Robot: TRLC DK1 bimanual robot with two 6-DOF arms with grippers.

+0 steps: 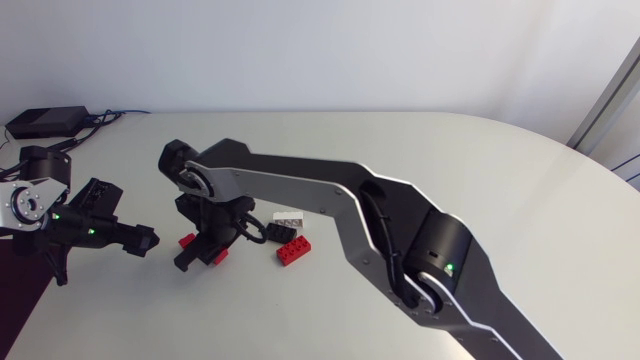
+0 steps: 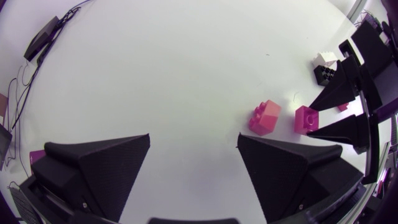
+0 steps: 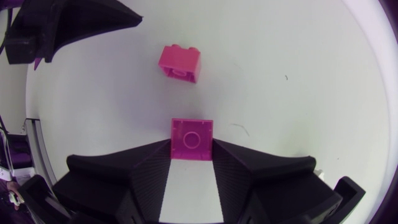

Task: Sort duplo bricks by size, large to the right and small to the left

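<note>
Right arm (image 1: 400, 230), stretched toward the tabletop's (image 1: 450, 150) left edge, pinches a small red brick (image 3: 191, 140) in its jaws beside a second small brick (image 3: 180, 62), seemingly where the small ones gather. Left arm (image 1: 70, 220) hangs close by, jaws spread and empty.

Bright, even light in all 3 views w/ soft, faint shadows on table (image 1: 500, 170).

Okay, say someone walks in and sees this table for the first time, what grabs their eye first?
The big right arm lies stretched across the table past its middle, its fingers shut on a small red brick. A second red brick lies just ahead of those fingers, and the left gripper sits open close by, holding nothing.
</note>
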